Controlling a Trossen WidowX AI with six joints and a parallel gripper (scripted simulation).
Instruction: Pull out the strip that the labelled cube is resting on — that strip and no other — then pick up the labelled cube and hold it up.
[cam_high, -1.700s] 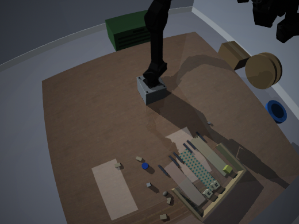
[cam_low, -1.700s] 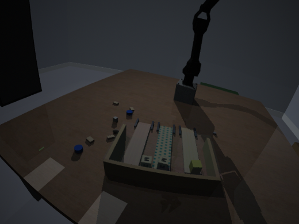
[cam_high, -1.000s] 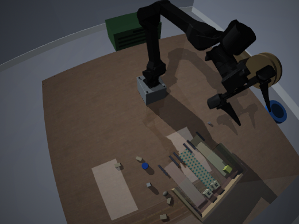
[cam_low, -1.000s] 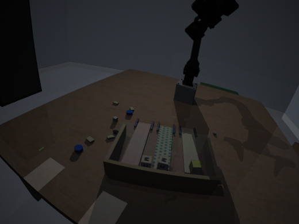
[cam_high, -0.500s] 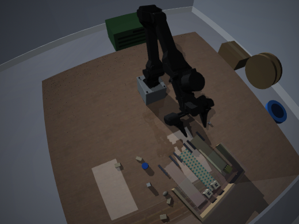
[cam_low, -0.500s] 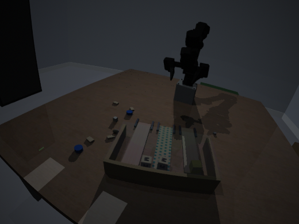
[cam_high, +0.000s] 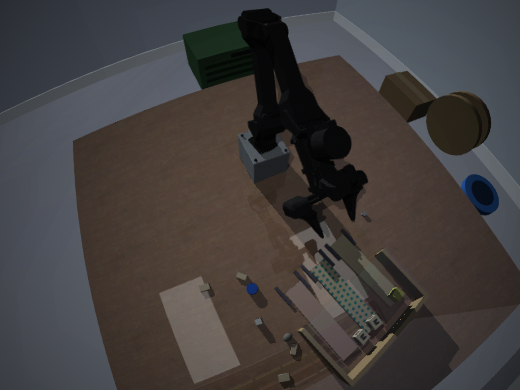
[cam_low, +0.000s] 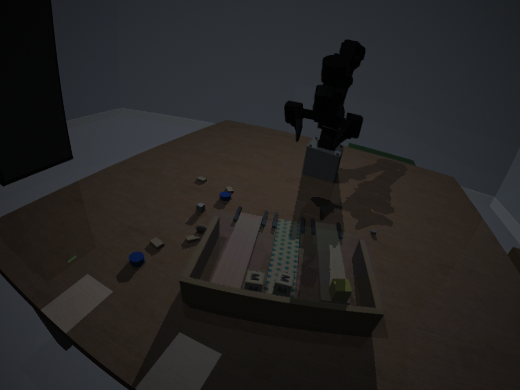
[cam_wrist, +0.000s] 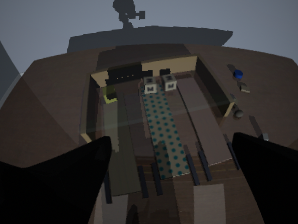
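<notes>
My gripper (cam_high: 337, 227) (cam_low: 317, 141) (cam_wrist: 174, 142) is open and empty, high above the table in front of the tray's open side. The dotted strip (cam_high: 341, 292) (cam_low: 286, 250) (cam_wrist: 161, 127) lies between a pink strip (cam_high: 320, 312) (cam_low: 239, 247) (cam_wrist: 201, 117) and an olive strip (cam_low: 327, 250) (cam_wrist: 122, 160). A white cube marked M (cam_high: 373, 321) (cam_low: 283, 283) (cam_wrist: 150, 85) rests on the dotted strip's far end. Another white cube marked M (cam_high: 361, 336) (cam_low: 254, 280) (cam_wrist: 170, 82) stands between the dotted and pink strips. A yellow-green cube (cam_high: 395, 293) (cam_low: 340, 290) is on the olive strip.
A wooden wall (cam_high: 372, 358) (cam_low: 235, 303) closes the tray behind the cubes, with side walls at both ends. Dark narrow guides flank the strips' near ends. A blue disc (cam_high: 252, 288) (cam_low: 225, 196) and several small blocks lie beside the tray. A pale sheet (cam_high: 200, 330) lies farther off.
</notes>
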